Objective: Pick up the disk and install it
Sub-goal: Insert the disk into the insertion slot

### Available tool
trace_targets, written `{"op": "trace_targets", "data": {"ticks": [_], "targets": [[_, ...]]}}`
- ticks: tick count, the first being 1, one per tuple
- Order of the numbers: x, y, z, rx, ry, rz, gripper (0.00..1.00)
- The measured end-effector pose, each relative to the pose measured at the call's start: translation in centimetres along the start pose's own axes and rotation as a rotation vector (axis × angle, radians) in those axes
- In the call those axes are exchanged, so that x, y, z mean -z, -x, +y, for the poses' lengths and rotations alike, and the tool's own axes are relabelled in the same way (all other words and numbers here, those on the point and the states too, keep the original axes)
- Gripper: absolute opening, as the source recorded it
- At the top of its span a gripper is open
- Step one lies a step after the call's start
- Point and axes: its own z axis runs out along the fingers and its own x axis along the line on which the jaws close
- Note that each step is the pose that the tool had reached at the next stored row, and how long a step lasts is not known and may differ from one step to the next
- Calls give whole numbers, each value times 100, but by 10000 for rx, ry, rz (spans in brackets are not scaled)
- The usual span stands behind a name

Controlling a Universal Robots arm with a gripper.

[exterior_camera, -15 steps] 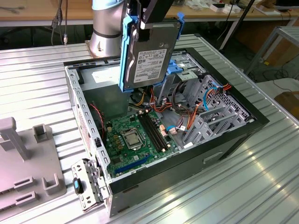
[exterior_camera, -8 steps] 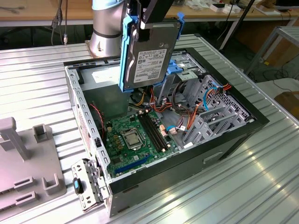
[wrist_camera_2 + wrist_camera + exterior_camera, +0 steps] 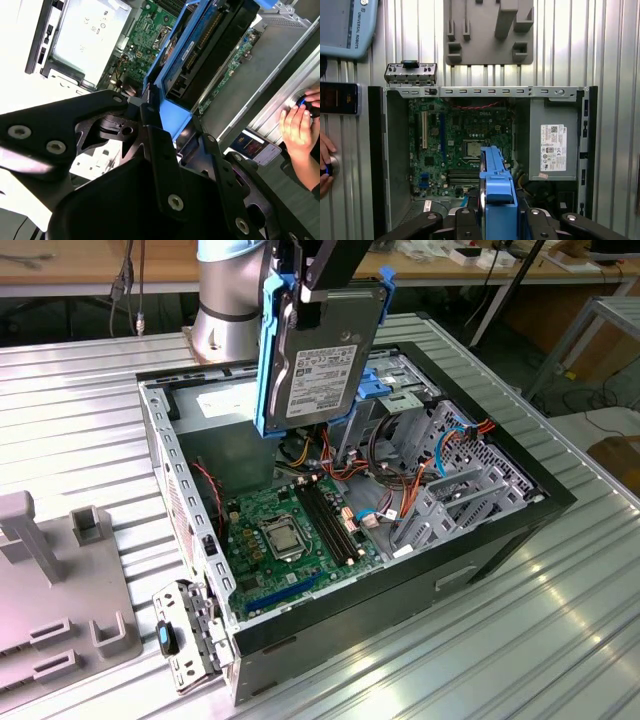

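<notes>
The black claw is shut tight on the top edge of the disk. The disk is a flat dark-grey drive with bright blue plastic rails on its sides. It hangs upright in the air over the far part of the open black computer case. It touches nothing but the claw. In the first wrist view, the disk sits in the claw above the green circuit board.

I think the job right now is carrying the disk over the case. To do this well, the claw needs a firm hold so the drive does not slip. The disk should be kept straight and not swing. It is best to go slowly. The disk should not bump the thin red and blue cables or the silver metal cage. Both are inside the case, on the exterior view's right.

The counter is silver metal with long ribs. On the exterior view's left, a grey plastic stand with little slots lies on it. The case lies in the middle with its side cover off. In the second wrist view, a person's hand is on the counter just beside the case. Far behind are wooden benches with wires. Far on the exterior view's right stands a grey metal frame.
</notes>
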Motion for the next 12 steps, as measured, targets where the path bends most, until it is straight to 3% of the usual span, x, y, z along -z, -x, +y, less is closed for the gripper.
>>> {"op": "trace_targets", "data": {"ticks": [2, 4, 7, 10, 12], "targets": [[-1, 0, -9, 1, 1, 0, 37], [-5, 0, -64, -1, 0, 1, 37], [-39, 2, -325, -1, 0, 5, 37], [-56, -38, -350, 5, 0, 104, 37], [-74, -136, -353, 7, -1, 146, 37]]}}
